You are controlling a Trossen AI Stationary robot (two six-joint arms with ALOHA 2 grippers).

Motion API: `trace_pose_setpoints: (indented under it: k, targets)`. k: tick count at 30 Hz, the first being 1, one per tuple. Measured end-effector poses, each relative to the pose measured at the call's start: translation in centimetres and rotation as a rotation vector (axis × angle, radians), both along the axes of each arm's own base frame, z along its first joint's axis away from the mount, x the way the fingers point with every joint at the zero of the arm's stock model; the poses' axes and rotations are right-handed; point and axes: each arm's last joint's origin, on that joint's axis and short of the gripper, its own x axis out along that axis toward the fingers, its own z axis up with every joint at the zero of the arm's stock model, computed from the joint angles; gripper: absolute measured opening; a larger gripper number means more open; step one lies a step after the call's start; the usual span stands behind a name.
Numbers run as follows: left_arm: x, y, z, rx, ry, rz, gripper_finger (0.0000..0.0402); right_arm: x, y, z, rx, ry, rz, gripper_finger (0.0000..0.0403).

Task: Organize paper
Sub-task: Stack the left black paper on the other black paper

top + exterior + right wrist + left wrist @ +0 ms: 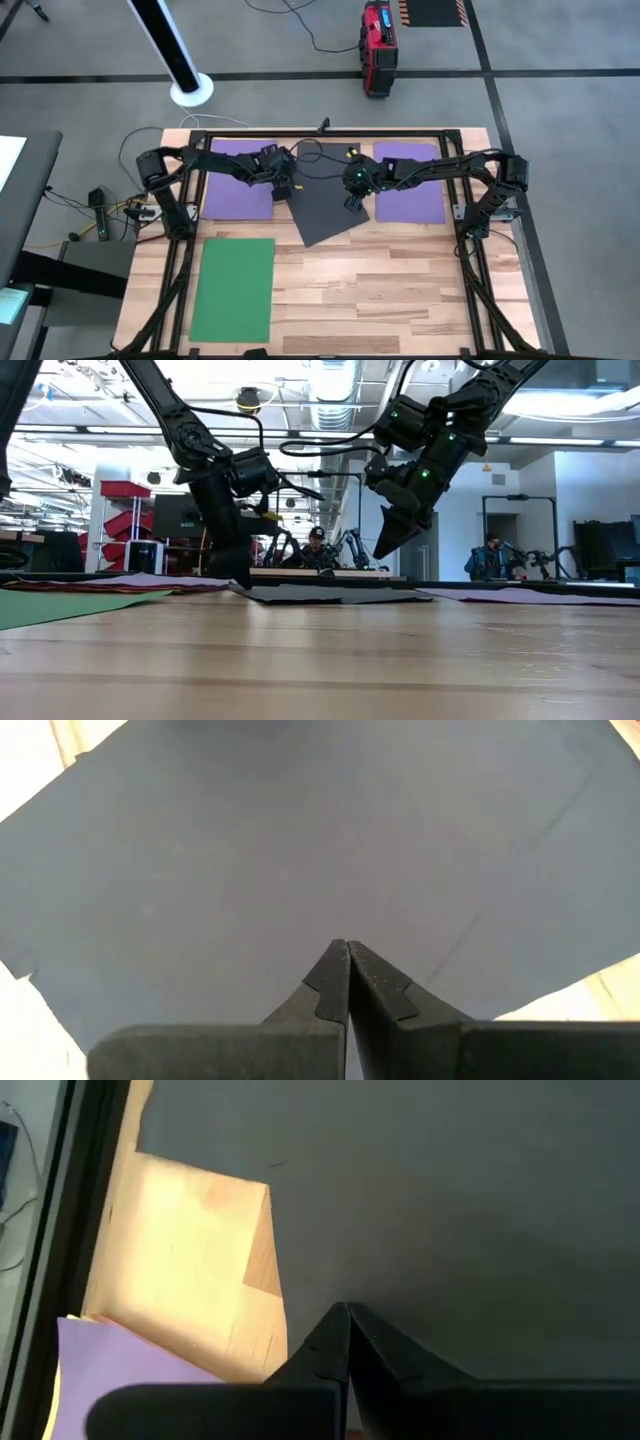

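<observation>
Dark grey paper sheet (pixel 322 205) lies askew at table centre-rear btwn two purple paper sheets (pixel 237 180) (pixel 409 183), w/ green paper sheet (pixel 233 288) in front of the left one.

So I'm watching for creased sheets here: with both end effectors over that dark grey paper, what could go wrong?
1. The left end effector is shut, its tip down at the edge of the dark grey sheet; dragging could buckle or crease it.
2. That sheet lies skewed, its corners close to both purple sheets; sliding it may shift them.
3. The right end effector hangs shut above the sheet; pressing down while the left one pulls could tear it.
</observation>
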Motion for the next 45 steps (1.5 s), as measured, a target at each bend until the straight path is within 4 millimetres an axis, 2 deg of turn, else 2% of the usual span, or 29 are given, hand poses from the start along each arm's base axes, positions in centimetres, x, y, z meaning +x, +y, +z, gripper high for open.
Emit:
trace_pose_setpoints:
  k: [13,19,24,45]
  targets:
    - [0.8,3.1,2.2,0.071,-0.142,0.007,0.0,0.2,0.6,0.0,0.005,-0.003,0.012,0.0]
    - [0.9,2.5,2.9,0.02,0.002,-0.016,0.0,0.2,0.8,0.0,0.006,-0.004,0.017,0.0]
    - [0.5,1.8,2.5,-0.033,0.085,-0.03,0.0,0.2,0.8,0.0,0.006,-0.003,0.018,0.0]
    - [0.5,1.8,2.2,-0.064,0.031,-0.036,0.0,0.2,0.8,0.0,0.005,-0.003,0.017,0.0]
